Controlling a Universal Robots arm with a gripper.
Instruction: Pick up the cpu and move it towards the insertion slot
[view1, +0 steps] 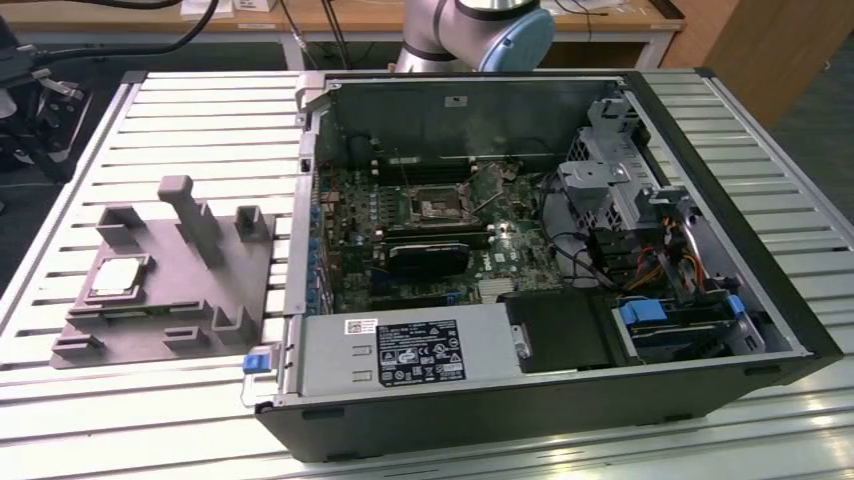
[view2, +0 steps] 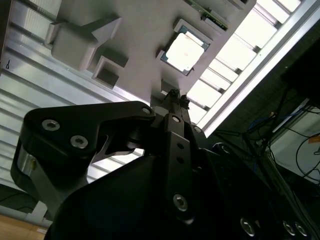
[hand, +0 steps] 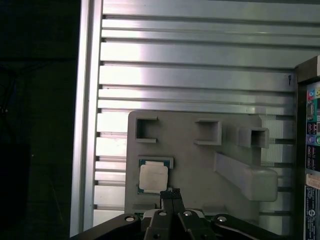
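Presently square silver-topped cpu (hand: 152, 177) sits in recess of grey plastic fixture block (hand: 200, 165), located for pickup; black pincer (hand: 170, 191) hangs over it, closed, empty.

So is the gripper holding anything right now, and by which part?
Nothing. The gripper is shut and empty; the cpu lies untouched on the grey fixture.

Note that the robot arm (view1: 478, 28) is cut off by the exterior view's upper edge. In the first wrist view, the gripper (hand: 170, 192) body and the computer case (hand: 310, 150) are both cropped at the edges. You cannot resolve detail inside the insertion slot (view1: 438, 207); it is too small.
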